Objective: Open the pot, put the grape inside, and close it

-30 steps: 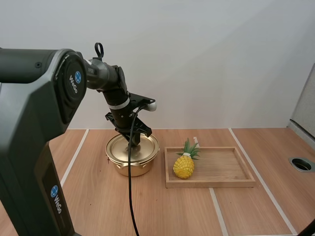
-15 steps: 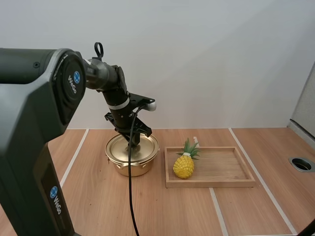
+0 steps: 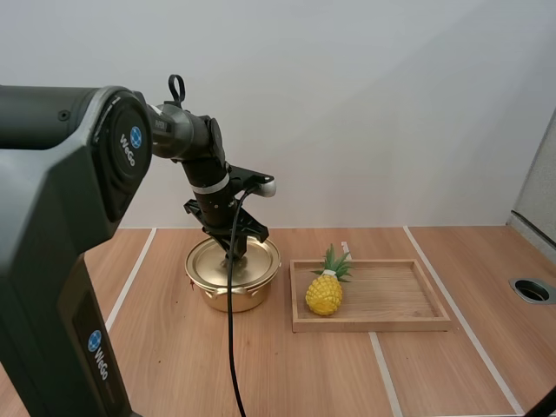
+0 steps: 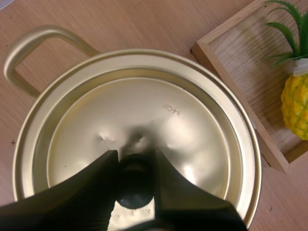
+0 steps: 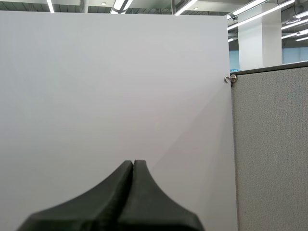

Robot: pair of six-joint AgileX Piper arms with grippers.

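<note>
A gold pot stands on the wooden table left of the tray, and its lid lies flat on it. My left gripper reaches down onto the lid's middle. In the left wrist view the two black fingers press on either side of the lid's black knob, so the left gripper is shut on it. The lid sits flush inside the pot's rim, and one loop handle sticks out. My right gripper is shut on nothing and points at a white wall.
A wooden tray lies right of the pot, with a yellow toy pineapple lying on its side at its left end. The tray corner and pineapple are close to the pot's rim. A round hole sits at the table's far right.
</note>
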